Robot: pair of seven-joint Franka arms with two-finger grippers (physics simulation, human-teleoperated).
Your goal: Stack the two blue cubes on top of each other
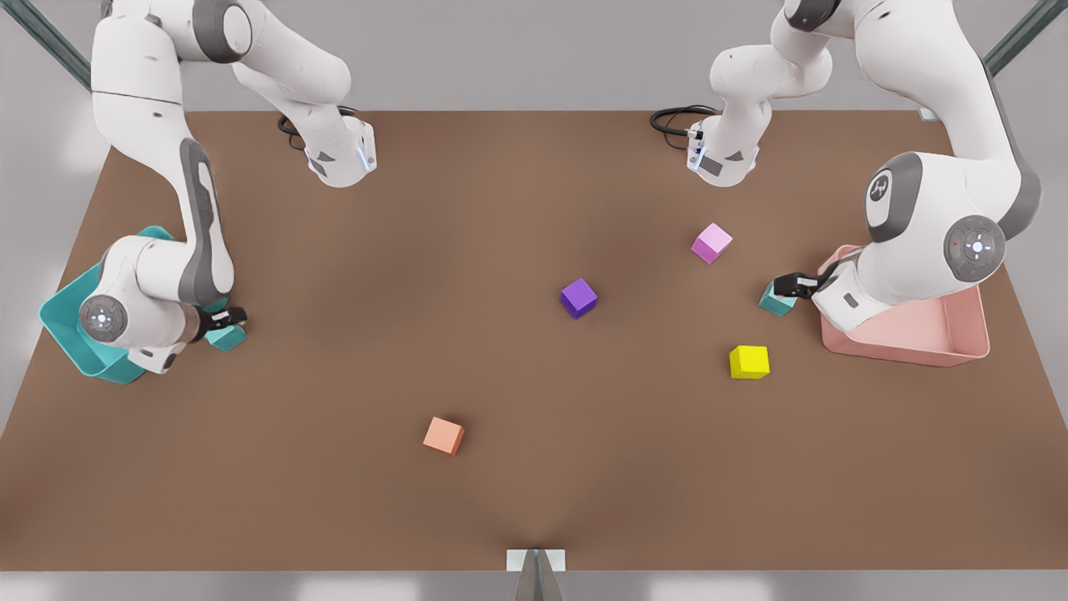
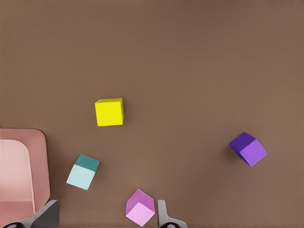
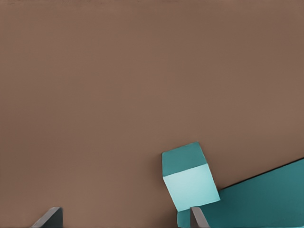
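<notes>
Two blue cubes are sitting far apart on my brown table [image 1: 501, 501]. One blue cube [image 1: 776, 302] is lying at the front view's right, just beside the pink tray [image 1: 959, 351], with the left gripper [image 1: 791, 286] high over it; from the left wrist view I am seeing its fingers [image 2: 164, 216] spread apart, holding nothing. The other blue cube [image 1: 227, 337] is resting at the front view's left, next to the teal bin [image 1: 62, 321], where the right gripper [image 1: 227, 317] is hanging with its fingers [image 3: 198, 216] parted and empty. I am also seeing a yellow cube [image 1: 749, 361], a pink cube [image 1: 712, 242], a purple cube [image 1: 578, 298] and an orange cube [image 1: 443, 436].
</notes>
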